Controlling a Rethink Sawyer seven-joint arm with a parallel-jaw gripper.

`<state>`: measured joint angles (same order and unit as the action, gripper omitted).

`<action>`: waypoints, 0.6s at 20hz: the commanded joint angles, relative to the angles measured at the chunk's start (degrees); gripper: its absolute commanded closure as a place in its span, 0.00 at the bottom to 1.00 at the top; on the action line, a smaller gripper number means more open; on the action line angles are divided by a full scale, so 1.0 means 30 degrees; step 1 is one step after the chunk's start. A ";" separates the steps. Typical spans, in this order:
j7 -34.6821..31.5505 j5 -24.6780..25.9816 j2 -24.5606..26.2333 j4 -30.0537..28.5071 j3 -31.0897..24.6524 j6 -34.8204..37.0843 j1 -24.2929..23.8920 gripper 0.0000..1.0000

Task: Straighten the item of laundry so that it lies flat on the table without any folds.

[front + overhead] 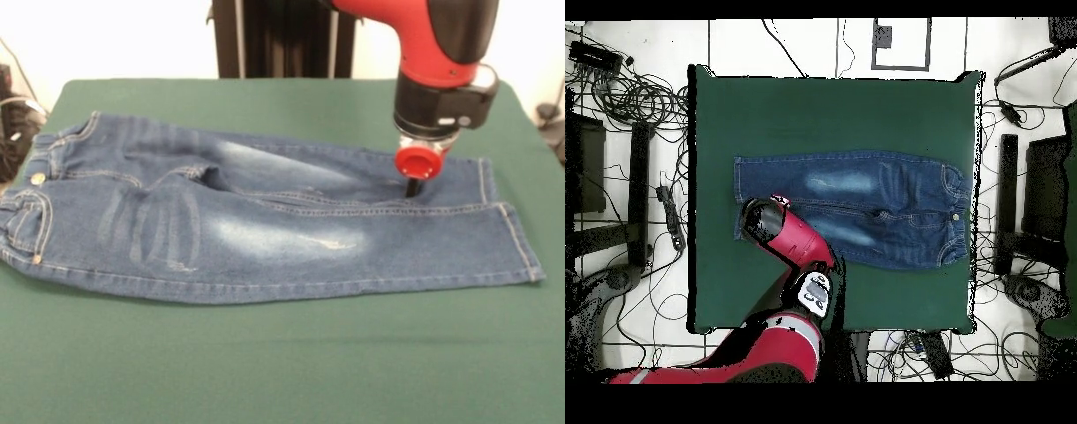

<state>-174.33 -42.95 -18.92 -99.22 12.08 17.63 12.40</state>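
Front view, left to right. Jeans (265, 225) lie spread across the middle of the green table (282, 371), waistband at the left, leg hems at the right. Brass button (38, 178) sits on the waistband near the left edge. Faded whitish stripes on the near thigh, a larger pale patch mid-leg. The two legs lie side by side, touching along the inseam, the near leg reaching a bit further right than the far one. Some shallow creasing around the crotch; otherwise the denim looks mostly flat.

Right side: red and black arm (437, 53) comes down from the top. Gripper (412, 187) is down at the far leg, close to its hem, tip at or on the fabric next to the seam between the legs. A red round knob hides most of it, so I cannot tell whether the claw is released or clenched.

Overhead view: jeans (855, 208) sit in the centre of the table (835, 100), waistband right, hems left. The arm (790, 245) covers the hem end of one leg.
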 commanded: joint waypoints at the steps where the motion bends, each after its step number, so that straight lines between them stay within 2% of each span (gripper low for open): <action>1: -0.3771 -0.2058 0.1068 -0.0492 -0.5999 -0.0910 0.1303 1.00; 4: -0.3746 -0.1951 0.0975 -0.0489 -0.5439 -0.0595 0.1665 1.00; 11: 0.0427 0.0668 0.0089 -0.2300 -0.6200 -0.1274 -0.0776 1.00; 12: 0.0869 0.1147 0.0055 -0.2231 -0.5840 -0.0830 -0.0892 1.00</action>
<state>-174.33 -42.49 -20.58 -101.26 8.50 15.18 10.42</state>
